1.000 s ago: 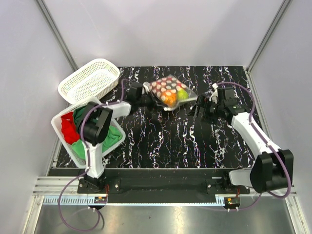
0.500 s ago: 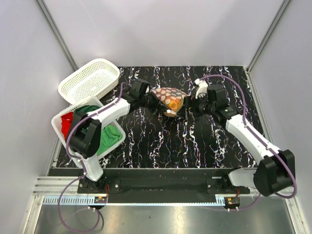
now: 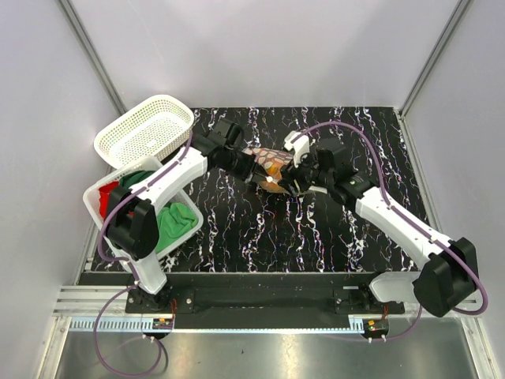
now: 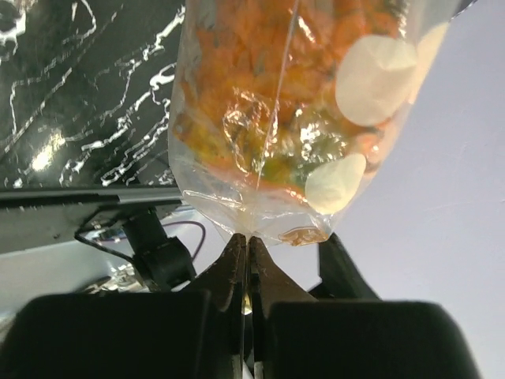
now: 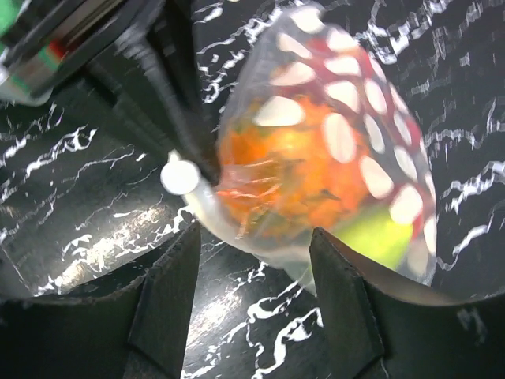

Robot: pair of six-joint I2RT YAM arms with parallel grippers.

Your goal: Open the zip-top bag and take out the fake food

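Two white-and-black arms, purple cabling.
Left arm [image 3: 170, 175], right arm [image 3: 394, 219]: white link shells, black joint housings, a purple cable [image 3: 341, 129] looped along each. Left gripper [image 4: 249, 245] and right gripper [image 5: 254, 241]: matte black, wedge-shaped fingers.

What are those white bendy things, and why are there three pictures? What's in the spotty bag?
They are a robot's left arm and right arm, each ending in a two-finger gripper. One picture looks down from above; the other two come from little cameras on the arms' wrists. On the black table sit a white basket and another basket holding a green cloth and a red cloth. The left gripper is pinched shut on the edge of the clear spotty bag. Inside is toy food, orange and yellow-green. The right gripper is open, fingers either side of the bag.
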